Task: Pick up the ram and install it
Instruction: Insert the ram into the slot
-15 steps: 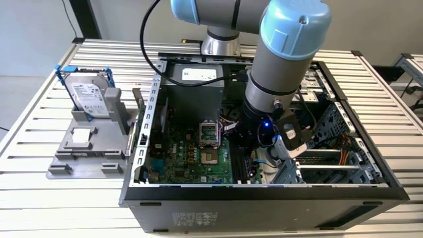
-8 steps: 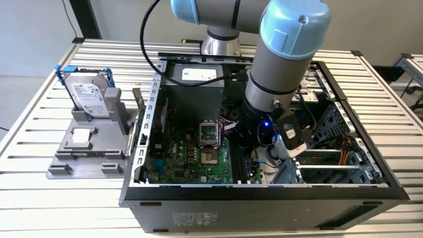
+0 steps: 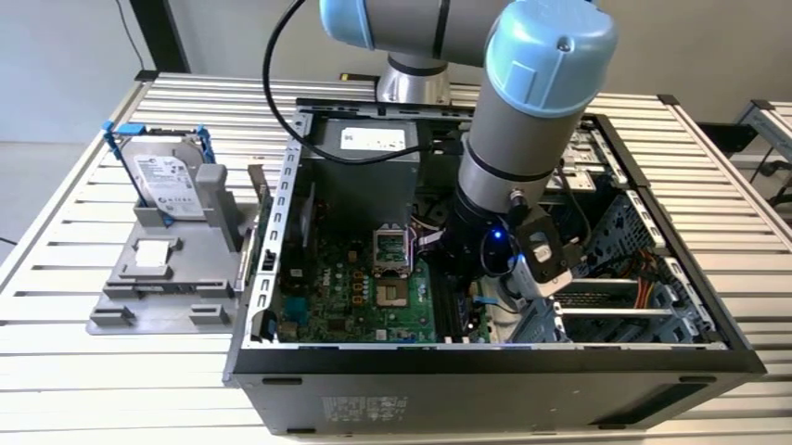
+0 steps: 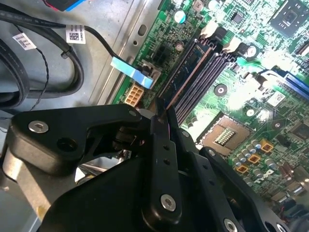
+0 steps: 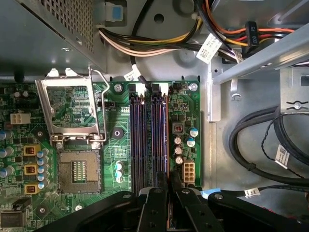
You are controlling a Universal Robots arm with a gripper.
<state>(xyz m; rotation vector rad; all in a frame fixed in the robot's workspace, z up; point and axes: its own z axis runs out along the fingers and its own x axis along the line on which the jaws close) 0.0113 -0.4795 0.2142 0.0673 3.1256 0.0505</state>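
Slatted metal table (image 3: 74, 371) | green motherboard (image 5: 116, 130) — end effector (image 4: 163, 112) pinching thin ram (image 4: 186, 72)

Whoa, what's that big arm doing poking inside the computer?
The robot arm has its black gripper down inside the open black computer case, at the row of long black memory slots on the green motherboard. In the second wrist view a thin dark memory stick lies along the outermost slot, with the fingertips at its near end.
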